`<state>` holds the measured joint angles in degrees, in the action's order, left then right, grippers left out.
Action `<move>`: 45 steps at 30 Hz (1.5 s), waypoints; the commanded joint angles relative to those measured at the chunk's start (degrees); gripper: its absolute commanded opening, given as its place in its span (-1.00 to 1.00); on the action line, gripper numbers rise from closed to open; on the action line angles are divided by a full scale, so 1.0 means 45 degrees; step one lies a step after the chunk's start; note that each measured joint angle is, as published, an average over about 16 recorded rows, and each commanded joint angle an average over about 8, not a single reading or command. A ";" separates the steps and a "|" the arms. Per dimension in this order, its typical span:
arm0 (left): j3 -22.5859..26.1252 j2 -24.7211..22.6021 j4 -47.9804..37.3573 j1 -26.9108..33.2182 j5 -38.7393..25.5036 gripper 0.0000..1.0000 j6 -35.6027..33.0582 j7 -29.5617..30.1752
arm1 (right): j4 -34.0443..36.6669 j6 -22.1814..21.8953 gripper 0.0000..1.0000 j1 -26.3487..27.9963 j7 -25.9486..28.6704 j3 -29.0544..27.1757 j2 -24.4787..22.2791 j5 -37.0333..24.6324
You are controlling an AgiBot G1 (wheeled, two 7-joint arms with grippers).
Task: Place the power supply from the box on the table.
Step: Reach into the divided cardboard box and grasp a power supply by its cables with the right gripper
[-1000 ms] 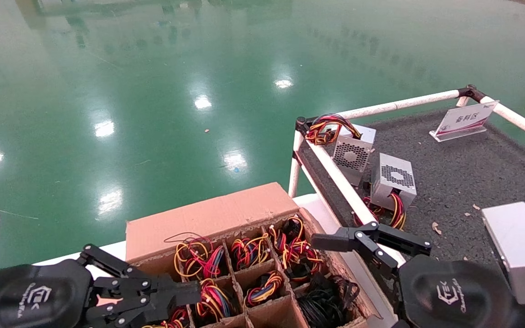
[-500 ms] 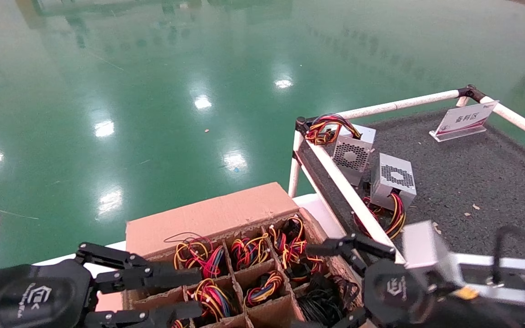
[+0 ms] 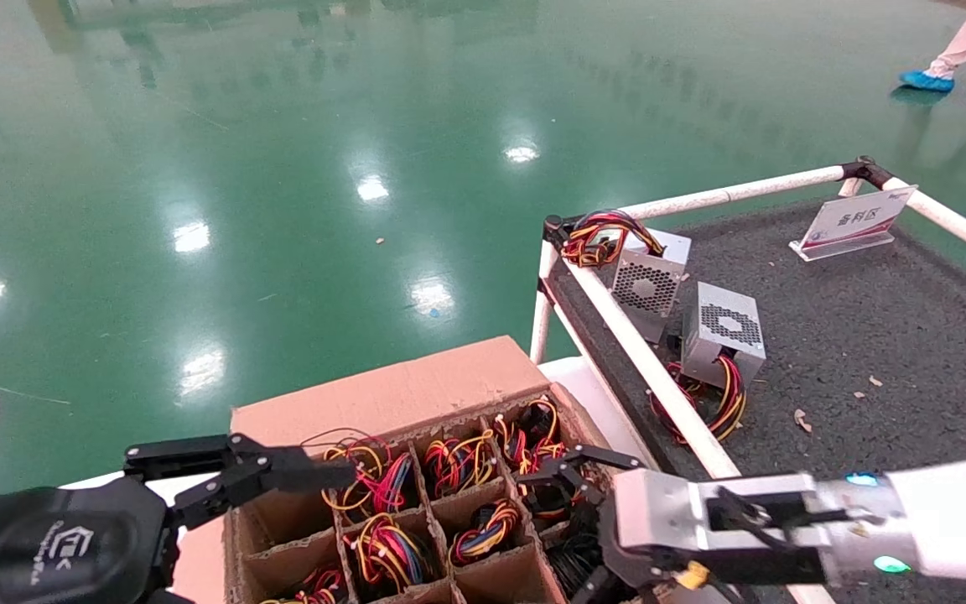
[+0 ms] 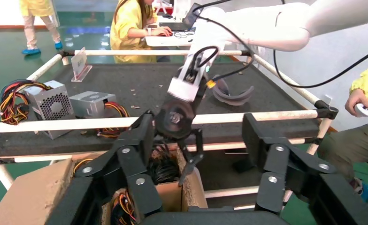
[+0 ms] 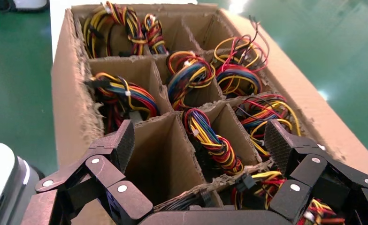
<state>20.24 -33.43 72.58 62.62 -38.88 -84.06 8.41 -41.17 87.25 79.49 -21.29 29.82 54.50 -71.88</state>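
Note:
The box (image 3: 382, 394) is a brown carton with a cardboard grid, seen close in the right wrist view (image 5: 69, 93). Of each power supply in it only the coiled wire bundle shows, such as this one (image 5: 210, 140); the metal bodies are hidden. My right gripper (image 3: 554, 533) reaches in from the right over the box's right-hand compartments, open, empty, just above the divider walls (image 5: 201, 140). The left gripper (image 3: 345, 541) hovers over the box's left side, partly open and empty (image 4: 198, 131). The table (image 3: 869, 335) lies to the right behind a white rail (image 3: 642, 352).
Two silver units with fan grilles (image 3: 646, 281) (image 3: 722, 331) stand on the table near the rail. A white-and-red sign (image 3: 856, 220) is at the back. One compartment (image 5: 154, 159) near the right gripper looks bare. People stand beyond the table (image 4: 130, 23).
My right arm swung left from above the table to over the box, gripper now facing into the compartments. The left gripper opened wider.

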 commanded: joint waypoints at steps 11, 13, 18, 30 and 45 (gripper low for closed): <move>0.0002 0.0001 0.0000 0.0001 0.0001 1.00 0.0001 -0.0001 | 0.4496 0.0080 -1.00 0.1892 -0.2795 0.0954 0.2184 -0.1439; 0.0002 0.0001 0.0000 0.0001 0.0002 1.00 0.0001 -0.0001 | 0.5076 0.0000 -1.00 0.2103 -0.3076 0.1040 0.2433 -0.1575; 0.0003 0.0001 0.0000 0.0001 0.0002 1.00 0.0001 -0.0002 | 0.6305 -0.0240 -1.00 0.2594 -0.3588 0.1176 0.2927 -0.1808; 0.0005 0.0002 0.0000 0.0001 0.0003 1.00 0.0002 -0.0003 | 0.7999 -0.0392 -1.00 0.3311 -0.4261 0.1279 0.3290 -0.1998; 0.0008 0.0003 0.0000 0.0002 0.0005 1.00 0.0003 -0.0004 | 0.8652 -0.0327 -1.00 0.3727 -0.4629 0.1309 0.3441 -0.2050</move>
<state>20.27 -33.41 72.58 62.63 -38.86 -84.05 8.39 -2.26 85.92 96.06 -42.15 35.74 70.01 -81.15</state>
